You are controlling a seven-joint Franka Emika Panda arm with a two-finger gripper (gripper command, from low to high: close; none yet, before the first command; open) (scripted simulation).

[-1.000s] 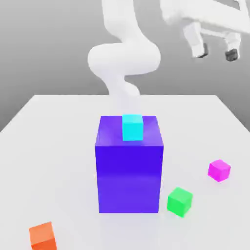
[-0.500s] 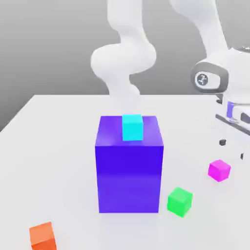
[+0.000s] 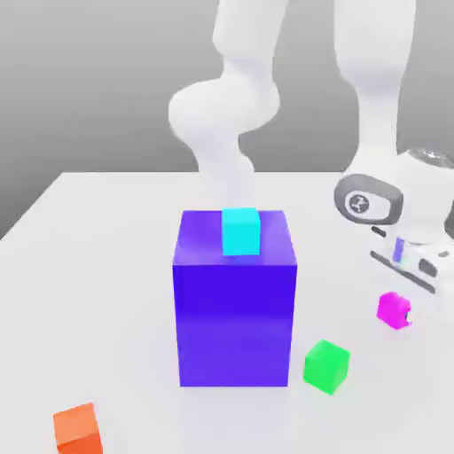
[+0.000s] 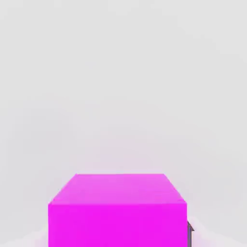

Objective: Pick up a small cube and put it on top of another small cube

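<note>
Magenta cube (image 3: 390,311) is on the white table (image 3: 124,293), toward the exterior view's right, one corner turned to the camera. Gripper (image 3: 396,313) is down at it, jaws closed in on its sides, so it has hold of that cube; the opening is only about cube-wide. Hand view agrees: cube large and close, with a thin dark sliver right against one side. Hand body (image 3: 417,253) is above, slightly tilted in the exterior view, with a blue strip on its side. Markings: there's a round pale emblem (image 3: 358,205) on the dark oval cap of the wrist (too small to read, so no brand call from me). Green cube (image 3: 326,366) is near the magenta one, closer to the camera and just beside the big blue box (image 3: 234,324). Cyan cube (image 3: 240,231) sits flat on top of that box. Orange cube (image 3: 77,429) is well apart, at the exterior view's lower left, partly cut by the frame edge. White arm (image 3: 377,106) comes down from above.
</note>
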